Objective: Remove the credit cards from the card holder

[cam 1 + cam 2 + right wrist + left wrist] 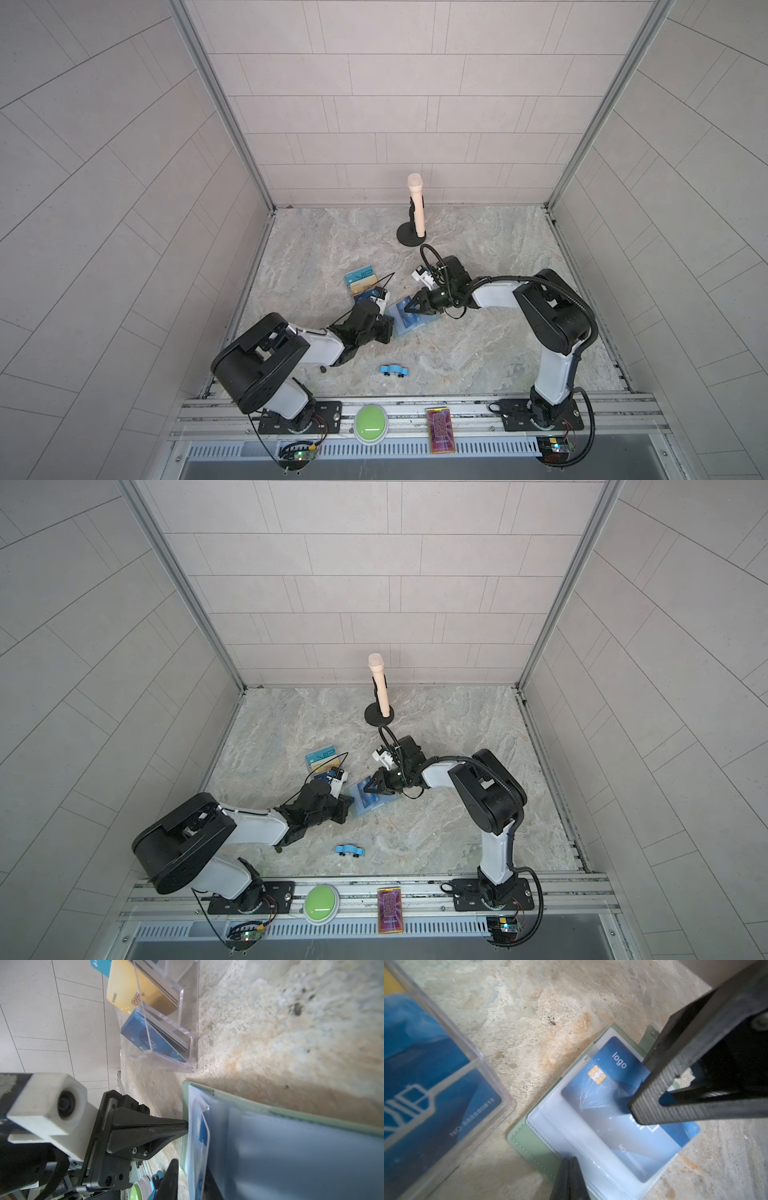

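Card extraction step: card holder [411, 323] lies open at mid-surface [478, 353], between both hands.
The left hand [569, 1167], fingertips together, bears on the edge of the mint-green stitched cover. The right hand [406, 309], jaws narrowly apart, sits at the glossy blue chip-bearing credit card [610, 1086], which lies skewed in a clear, flexible sleeve; a grip cannot be confirmed. The next move likely calls for a flat pull along the sleeve mouth, with the holder pinned.

Pale tiled walls [374, 104] enclose a marbled stone tabletop [478, 257].
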Controlling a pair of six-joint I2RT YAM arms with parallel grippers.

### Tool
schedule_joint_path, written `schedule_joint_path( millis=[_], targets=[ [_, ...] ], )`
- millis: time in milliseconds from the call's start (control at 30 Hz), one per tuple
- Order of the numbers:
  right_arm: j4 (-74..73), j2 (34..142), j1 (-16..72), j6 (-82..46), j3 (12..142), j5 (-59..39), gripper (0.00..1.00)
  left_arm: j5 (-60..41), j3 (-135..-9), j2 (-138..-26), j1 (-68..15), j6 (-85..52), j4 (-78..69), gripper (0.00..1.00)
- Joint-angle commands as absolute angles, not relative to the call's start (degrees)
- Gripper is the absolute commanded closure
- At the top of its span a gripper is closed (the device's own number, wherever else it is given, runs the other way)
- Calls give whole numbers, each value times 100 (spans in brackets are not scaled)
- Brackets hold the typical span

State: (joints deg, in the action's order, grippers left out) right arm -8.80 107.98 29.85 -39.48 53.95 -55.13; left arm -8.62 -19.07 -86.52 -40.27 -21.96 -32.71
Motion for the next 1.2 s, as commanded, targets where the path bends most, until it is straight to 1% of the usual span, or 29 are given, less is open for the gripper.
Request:
schedule_joint_path(
  millis=[0, 67, 133, 267, 400, 600, 700, 833, 1000, 1167],
  targets=[
    [-928, 10556, 2942, -3902, 5347, -5592, 80, -923, -1802, -8911, -4096, -2091, -2320, 100],
    [-917, 10551, 2920, -3900, 5334, -5577, 81, -918, -1793, -8901, -4093, -2092, -2324, 100],
    [-898, 10534, 2901, -3895, 5307, -5517, 85, -914, -1791, -8879, -4097, -2085, -2313, 100],
    [-857, 10483, 2864, -3883, 5263, -5437, 87, -905, -1789, -8833, -4105, -2079, -2278, 100],
    [-603, 10373, 2816, -3735, 5264, -5284, 92, -799, -1858, -8808, -4153, -2068, -2141, 100],
    [25, 10201, 2749, -3361, 5351, -5001, 93, -585, -2021, -8774, -4363, -1999, -1909, 99],
    [413, 10091, 2724, -3111, 5413, -4815, 95, -470, -1987, -8572, -4517, -1995, -1983, 88],
    [884, 9922, 2688, -2766, 5491, -4588, 96, -371, -2064, -8325, -4537, -1952, -1754, 82],
    [1462, 9615, 2638, -2300, 5625, -4352, 98, -330, -2103, -7899, -4542, -1882, -1458, 70],
    [1872, 9298, 2616, -1832, 5710, -4285, 99, -232, -2242, -7365, -4542, -1796, -975, 60]
  ],
)
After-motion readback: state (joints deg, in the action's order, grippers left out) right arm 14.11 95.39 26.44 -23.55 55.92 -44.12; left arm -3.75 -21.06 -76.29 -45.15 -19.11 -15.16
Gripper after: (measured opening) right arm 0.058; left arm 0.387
